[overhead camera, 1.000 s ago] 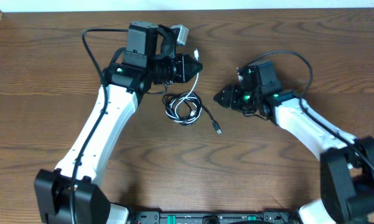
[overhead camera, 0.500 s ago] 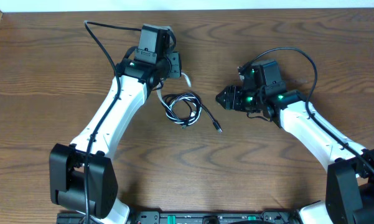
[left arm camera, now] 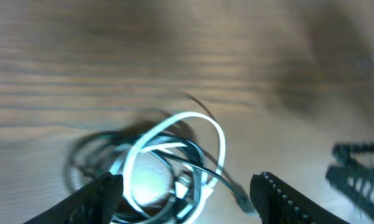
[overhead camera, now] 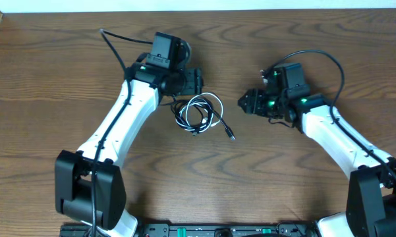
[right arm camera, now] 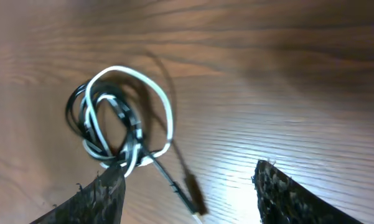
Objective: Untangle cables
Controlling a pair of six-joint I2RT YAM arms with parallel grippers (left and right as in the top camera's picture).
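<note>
The two cables lie tangled in one small coil on the wooden table. The white cable loops through the black cable. The black one's plug end trails out to the right. My left gripper hangs just behind the coil, open, with nothing between its fingers; its view is blurred. My right gripper is open to the right of the coil, apart from it, pointing at it.
Thicker black arm wires arc above both wrists, the left one and the right one. A pale wall strip borders the table's far edge.
My left gripper has opened and let go of the white cable, whose loop now rests on the coil. The left wrist has swung round. My right gripper drew slightly back to the right.
</note>
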